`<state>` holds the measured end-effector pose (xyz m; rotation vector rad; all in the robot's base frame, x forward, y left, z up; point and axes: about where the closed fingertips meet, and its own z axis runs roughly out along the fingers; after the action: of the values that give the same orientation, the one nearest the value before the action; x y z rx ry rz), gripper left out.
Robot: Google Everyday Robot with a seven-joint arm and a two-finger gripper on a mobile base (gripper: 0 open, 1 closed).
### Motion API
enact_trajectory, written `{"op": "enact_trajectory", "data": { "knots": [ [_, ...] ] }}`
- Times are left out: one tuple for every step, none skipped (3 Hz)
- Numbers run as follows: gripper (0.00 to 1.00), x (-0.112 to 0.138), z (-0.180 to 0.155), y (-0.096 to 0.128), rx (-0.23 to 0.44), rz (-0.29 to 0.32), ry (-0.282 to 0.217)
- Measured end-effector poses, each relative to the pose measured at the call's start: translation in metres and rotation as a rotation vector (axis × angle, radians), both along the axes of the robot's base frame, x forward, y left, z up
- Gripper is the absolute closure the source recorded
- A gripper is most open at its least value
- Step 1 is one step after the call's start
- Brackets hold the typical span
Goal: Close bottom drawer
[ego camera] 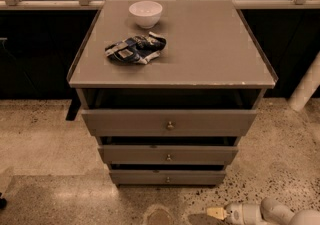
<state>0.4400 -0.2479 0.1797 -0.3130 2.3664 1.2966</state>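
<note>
Camera view: three drawers (168, 155), hand (216, 213) lower right of bottom drawer (167, 177).

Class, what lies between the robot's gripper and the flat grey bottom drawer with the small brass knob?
Only bare speckled stone floor, seen in the camera view; the gripper hangs low, right of and apart from the bottom drawer.

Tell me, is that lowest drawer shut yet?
Looks done: the bottom drawer sits tucked back under the middle drawer, with only a thin dark gap above. Nothing is in hand; the gripper hangs near the floor, apart from the drawer's front. Likely nothing left.
</note>
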Motion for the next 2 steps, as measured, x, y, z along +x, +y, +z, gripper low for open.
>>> {"op": "enact_trajectory", "data": {
  "knots": [
    [0.63, -0.0002, 0.0000, 0.0001, 0.000, 0.000, 0.000],
    [0.40, -0.0002, -0.0001, 0.0001, 0.000, 0.000, 0.000]
  ]
}}
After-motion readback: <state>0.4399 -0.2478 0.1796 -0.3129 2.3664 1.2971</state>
